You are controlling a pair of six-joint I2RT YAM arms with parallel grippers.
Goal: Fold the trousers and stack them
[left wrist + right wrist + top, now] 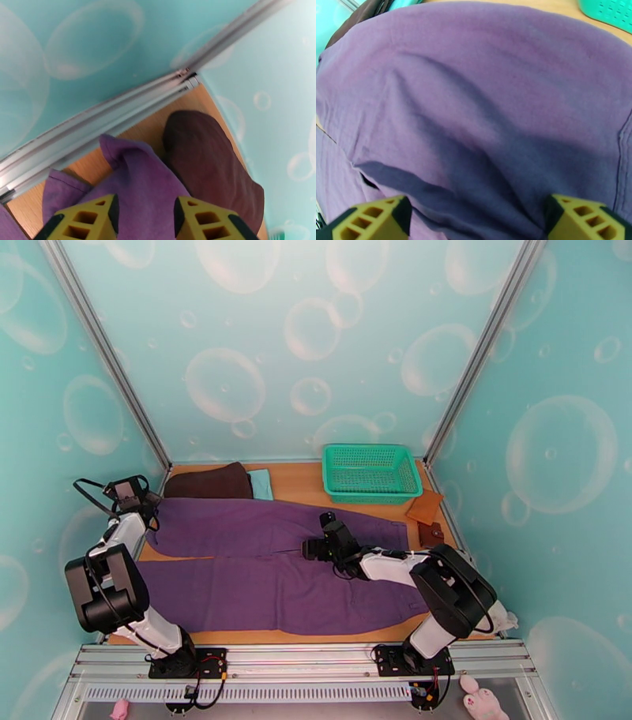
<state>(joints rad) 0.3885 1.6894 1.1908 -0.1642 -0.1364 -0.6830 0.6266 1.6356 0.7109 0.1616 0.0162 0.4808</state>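
Lying flat across the table (299, 477), the trousers (261, 579) have leg ends at 9 o'clock and waist at 3 o'clock, with the dark brown cloth (209, 481) touching them at 11. Left gripper (144, 215) is at the far leg's hem, jaws part-way apart with purple fabric between; can't tell if pinched. Right gripper (478, 217) hangs over mid-trousers, jaws spread wide.

trousers (261, 579) | plain purple, soft cloth | unfolded, spread flat on table (296, 477) | waist at 3 o'clock, both legs side by side running to 9 o'clock | far leg's hem rumpled, bunched up
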